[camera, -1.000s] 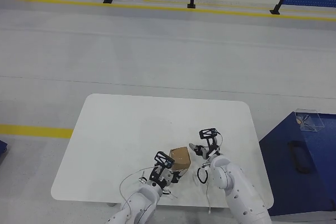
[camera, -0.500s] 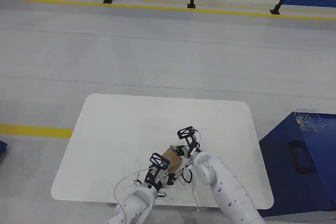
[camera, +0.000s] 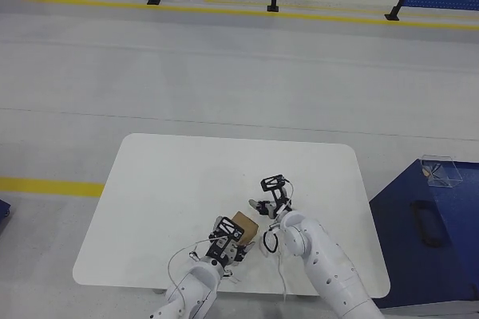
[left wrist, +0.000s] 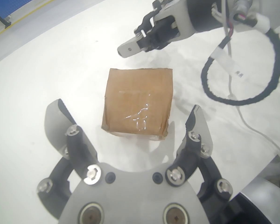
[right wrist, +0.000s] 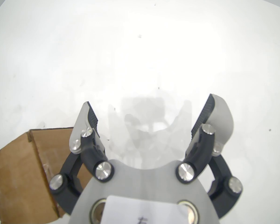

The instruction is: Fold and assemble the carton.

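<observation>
Carton (camera: 243,226) is sitting closed on the white tabletop (camera: 176,183), near the robot-side edge. Left gripper (left wrist: 126,110) is hanging at the carton's near side, fingers spread apart and flanking it without touching. Right gripper (right wrist: 149,104) is hanging just beside the carton, fingers likewise apart, gripping nothing.

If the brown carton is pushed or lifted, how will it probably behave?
The carton probably slides rather than tips: it sits squat and flat on the smooth table. It is likely light, being small cardboard. Its walls may dent under a squeeze; its near lower edge looks crumpled.
</observation>
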